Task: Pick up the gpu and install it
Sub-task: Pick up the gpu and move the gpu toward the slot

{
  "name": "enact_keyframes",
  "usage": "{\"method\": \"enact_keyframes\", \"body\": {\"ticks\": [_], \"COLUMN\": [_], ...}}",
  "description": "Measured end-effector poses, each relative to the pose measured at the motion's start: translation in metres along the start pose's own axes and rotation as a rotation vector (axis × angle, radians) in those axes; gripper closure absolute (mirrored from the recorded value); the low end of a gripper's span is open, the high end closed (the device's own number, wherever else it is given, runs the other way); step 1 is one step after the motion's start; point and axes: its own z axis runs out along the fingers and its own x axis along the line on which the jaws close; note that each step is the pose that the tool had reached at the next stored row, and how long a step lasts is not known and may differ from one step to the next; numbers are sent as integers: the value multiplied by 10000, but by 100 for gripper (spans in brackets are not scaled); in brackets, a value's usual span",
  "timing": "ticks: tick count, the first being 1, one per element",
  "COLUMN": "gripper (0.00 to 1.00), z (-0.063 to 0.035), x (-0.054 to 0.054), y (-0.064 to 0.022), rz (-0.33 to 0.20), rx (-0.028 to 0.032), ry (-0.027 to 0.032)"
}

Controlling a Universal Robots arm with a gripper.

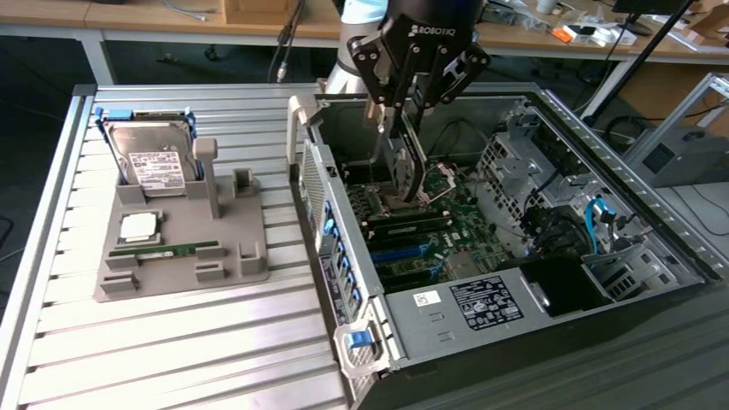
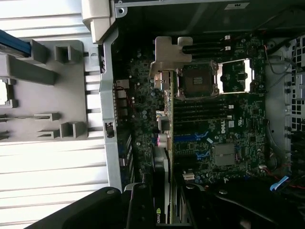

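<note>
My gripper [image 1: 399,137] hangs above the open computer case [image 1: 323,184], shut on the gpu [image 1: 408,175]. The card hangs on edge below the fingers, well above the motherboard [image 1: 428,252] near the memory slots. In the wrist view the gpu [image 2: 162,143] runs edge-on as a thin dark strip from between my fingers [image 2: 139,205] out to its silver end bracket [image 2: 169,55]. That bracket lies beside the cpu socket [image 2: 198,81]. The card's lower edge is clear of the board.
A grey holder [image 1: 183,248] on the slatted table at the exterior view's left carries a hard drive [image 1: 154,158], a square chip [image 1: 139,226] and a green memory stick [image 1: 171,252]. Drive cages [image 1: 513,162], cables and the case walls stand clear of the card.
</note>
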Motion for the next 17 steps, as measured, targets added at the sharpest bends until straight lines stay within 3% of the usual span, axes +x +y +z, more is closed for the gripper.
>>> {"method": "enact_keyframes", "body": {"ticks": [17], "gripper": [73], "z": [16], "x": [-66], "y": [4], "rz": [-2], "rx": [50], "ry": [-3]}}
